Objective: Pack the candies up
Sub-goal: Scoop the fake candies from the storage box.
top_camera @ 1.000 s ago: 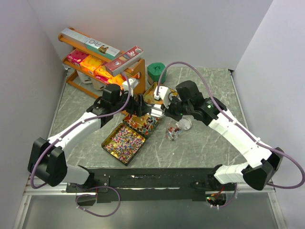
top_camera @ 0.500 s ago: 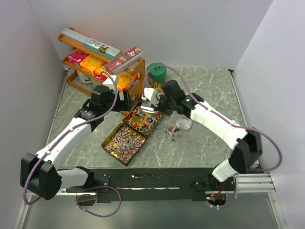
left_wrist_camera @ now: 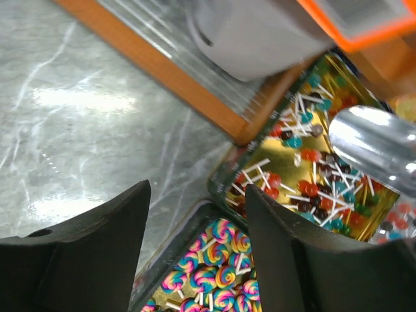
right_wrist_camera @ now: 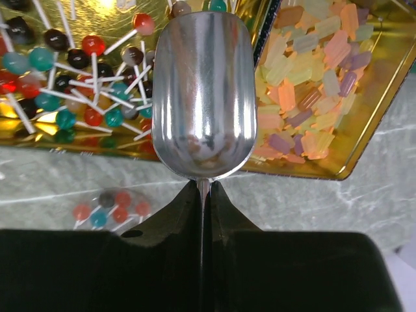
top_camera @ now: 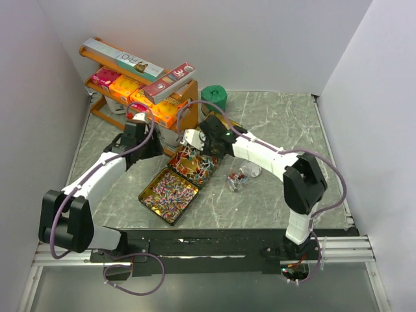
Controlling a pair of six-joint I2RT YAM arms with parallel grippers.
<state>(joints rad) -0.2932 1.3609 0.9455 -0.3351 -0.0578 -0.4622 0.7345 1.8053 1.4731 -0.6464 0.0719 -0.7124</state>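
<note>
Steel scoop clamped in right hand, above candies.

This looks like a robotics lab test cell: plain white partition walls close in a grey marble-patterned tabletop on three sides. Two white-and-black robot arms are bolted to a black and aluminium base rail at its near edge, and loose lilac cables loop off them.

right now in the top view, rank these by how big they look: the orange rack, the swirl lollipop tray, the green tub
1. orange rack, clearly the largest
2. swirl lollipop tray
3. green tub, partly hidden by a cable but still plainly the smallest
</note>
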